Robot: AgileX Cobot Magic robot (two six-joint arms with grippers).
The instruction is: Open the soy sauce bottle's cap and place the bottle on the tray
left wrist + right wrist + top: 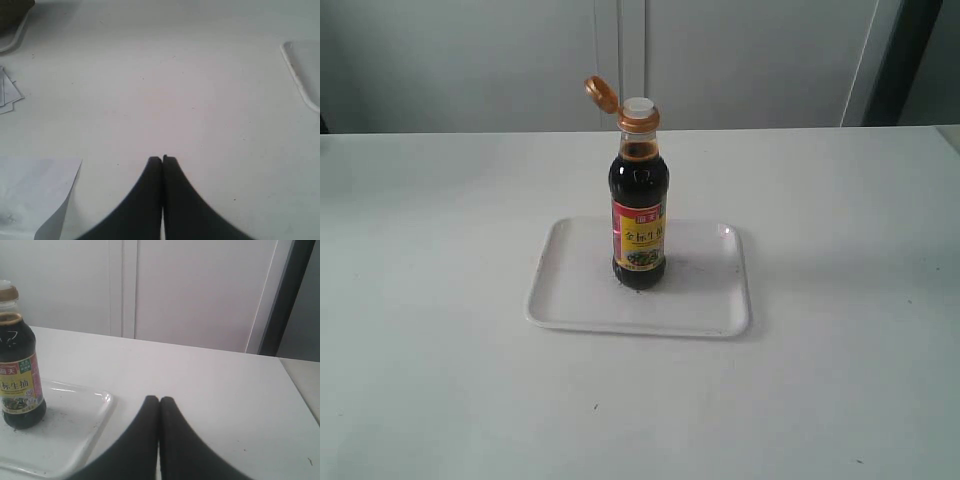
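The soy sauce bottle [639, 220] stands upright on the white tray [575, 300], near its middle. Its copper-orange cap [601, 93] is flipped open to the left on its hinge, and the white spout [639, 106] is bare. In the right wrist view the bottle [17, 375] stands on the tray [85, 425], apart from my right gripper [159, 399], whose black fingers are pressed together on nothing. My left gripper [162, 159] is shut and empty over bare table, with a corner of the tray [300, 75] well off from it. Neither arm shows in the exterior view.
The white table [840, 220] runs to a pale wall behind. In the left wrist view, sheets of paper [35, 195] lie near my fingers, more paper scraps [7, 95] lie further off, and a dark object with a white rim [12, 25] sits in one corner.
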